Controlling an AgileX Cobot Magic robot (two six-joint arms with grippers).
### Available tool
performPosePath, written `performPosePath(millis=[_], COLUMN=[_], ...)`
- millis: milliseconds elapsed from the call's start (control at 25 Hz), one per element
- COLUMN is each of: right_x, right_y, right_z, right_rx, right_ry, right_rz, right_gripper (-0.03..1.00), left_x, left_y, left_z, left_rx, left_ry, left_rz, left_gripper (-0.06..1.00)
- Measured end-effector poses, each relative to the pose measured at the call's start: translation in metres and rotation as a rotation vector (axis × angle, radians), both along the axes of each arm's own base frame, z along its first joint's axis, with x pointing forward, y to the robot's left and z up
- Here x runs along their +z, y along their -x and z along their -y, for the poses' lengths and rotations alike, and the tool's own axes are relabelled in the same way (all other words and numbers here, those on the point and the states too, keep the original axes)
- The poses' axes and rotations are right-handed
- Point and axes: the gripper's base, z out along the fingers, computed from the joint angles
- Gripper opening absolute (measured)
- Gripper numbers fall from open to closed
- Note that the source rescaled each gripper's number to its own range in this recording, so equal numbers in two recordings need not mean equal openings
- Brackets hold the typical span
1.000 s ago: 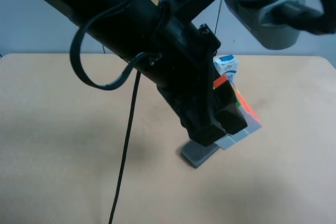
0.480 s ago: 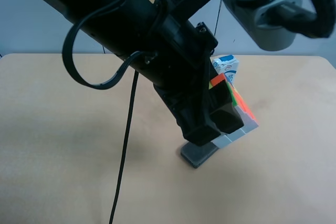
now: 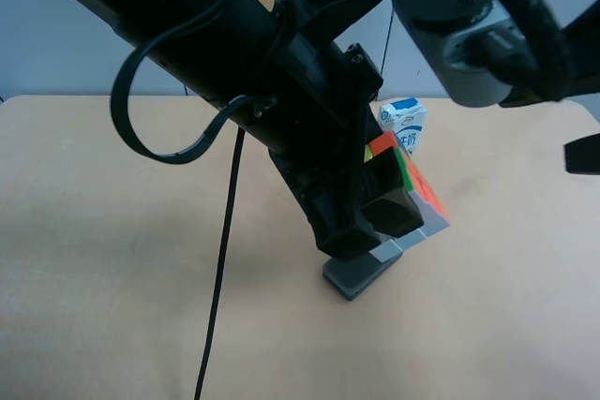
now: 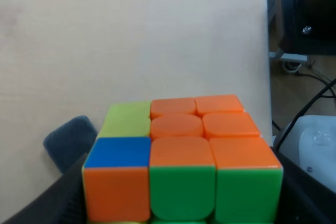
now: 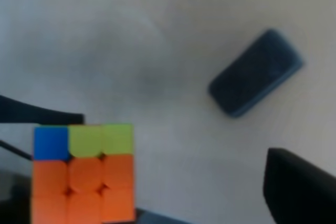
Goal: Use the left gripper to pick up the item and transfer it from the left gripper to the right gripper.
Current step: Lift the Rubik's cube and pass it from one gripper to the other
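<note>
**Cube held in the left hand above the dark grey block**

A pale wooden desk [image 3: 112,278] is seen, and the dark grey block [image 3: 354,274] lies flat on it; every place below is given from that block. A bulky all-black arm [image 3: 234,53] is slanted down toward the block from the far side in the exterior high view. A black cable [image 3: 225,259] passes behind the arm and hangs down to the near edge of the view, well to one side of the block. A second arm with a pale grey housing [image 3: 469,53] is held high above the block, on the side away from that cable.

The left hand [image 3: 384,227] is set at the black arm's end, just above the block. Its jaws are closed against opposite sides of the cube [image 3: 417,189], and the cube is gripped firmly between them. The cube is held tilted, off the desk, directly over the block's far end and not touching it. In the left wrist view an orange face, a green face and one blue sticker are shown.

A white-and-blue milk carton [image 3: 403,124] stands upright on the desk beyond the block, behind the raised cube.

Of the right hand [image 3: 583,153] only one dark finger [image 5: 299,187] is clearly shown. Nothing is seen in its grasp, and it is wide open.
</note>
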Motion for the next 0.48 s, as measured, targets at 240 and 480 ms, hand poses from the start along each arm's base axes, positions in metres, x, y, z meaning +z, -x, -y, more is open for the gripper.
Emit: performPosePath(millis=[240, 480], right_x=[-0.010, -0.021], right_y=[-0.029, -0.041], right_z=[-0.008, -0.026], right_rx=[0.054, 0.146], right_ry=[-0.096, -0.142], right_rz=[-0.052, -0.127], right_gripper=[1.00, 1.00], left_x=[0.000, 0.000], left_y=[-0.002, -0.002], left_z=[-0.001, 0.000], left_rx=[0.000, 0.002], left_ry=[-0.009, -0.007], left_rz=[0.026, 0.037], left_gripper=[0.01, 0.01])
